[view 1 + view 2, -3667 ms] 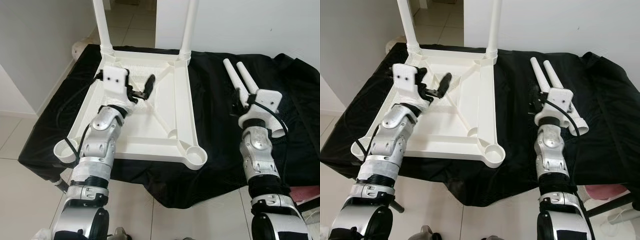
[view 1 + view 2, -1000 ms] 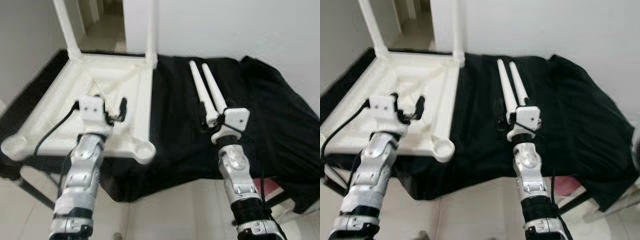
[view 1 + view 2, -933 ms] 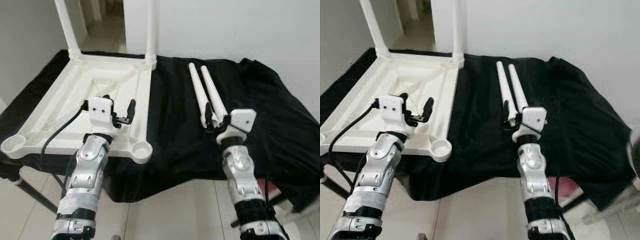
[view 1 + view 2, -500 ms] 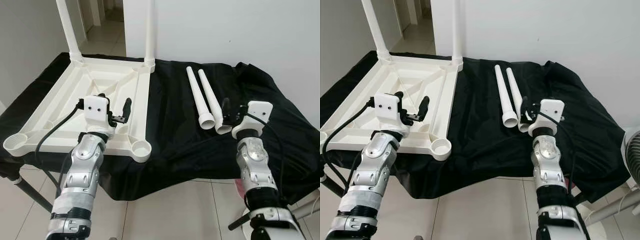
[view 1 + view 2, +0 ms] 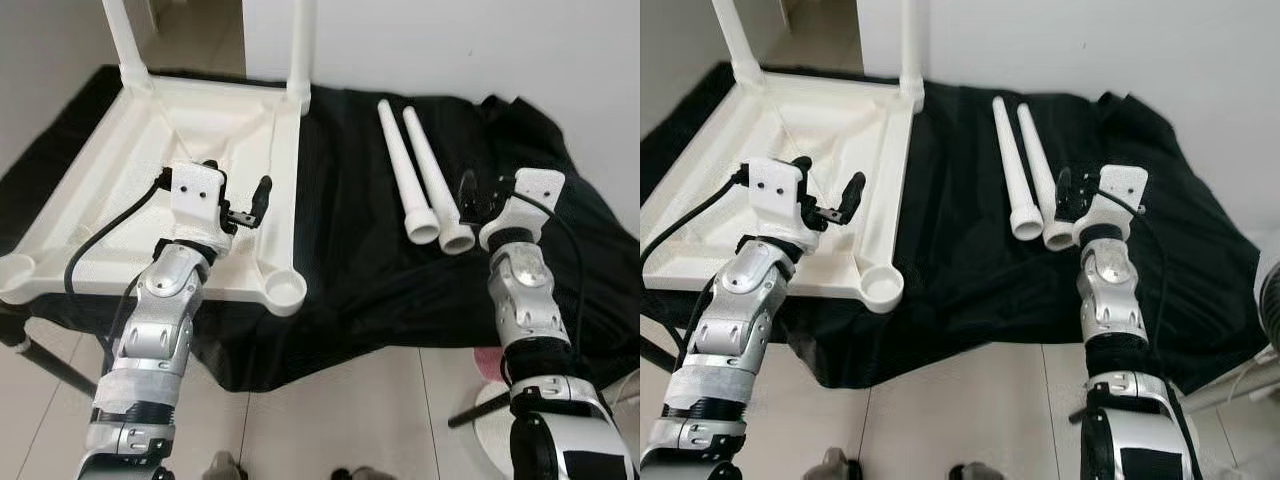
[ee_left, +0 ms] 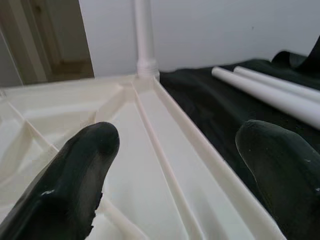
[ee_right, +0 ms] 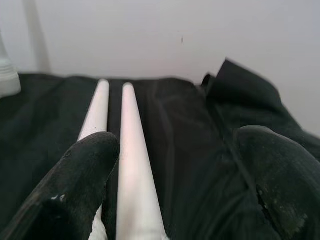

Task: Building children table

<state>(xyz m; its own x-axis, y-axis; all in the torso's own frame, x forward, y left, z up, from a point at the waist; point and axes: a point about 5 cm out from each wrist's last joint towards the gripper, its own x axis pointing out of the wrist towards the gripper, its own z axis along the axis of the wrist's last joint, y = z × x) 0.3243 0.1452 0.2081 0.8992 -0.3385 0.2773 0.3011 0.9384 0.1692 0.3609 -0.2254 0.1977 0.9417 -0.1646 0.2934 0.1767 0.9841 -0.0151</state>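
On the left, an upturned white table top [image 5: 150, 160] is shown on a black cloth [image 5: 340, 240], with two legs [image 5: 299, 50] already standing in its far corners. Two loose legs [image 5: 420, 175] are laid side by side on the cloth. The left gripper [image 5: 245, 205] is held open and empty over the top's near right part. The right gripper [image 5: 478, 193] is held open and empty just beside the loose legs' wide ends.
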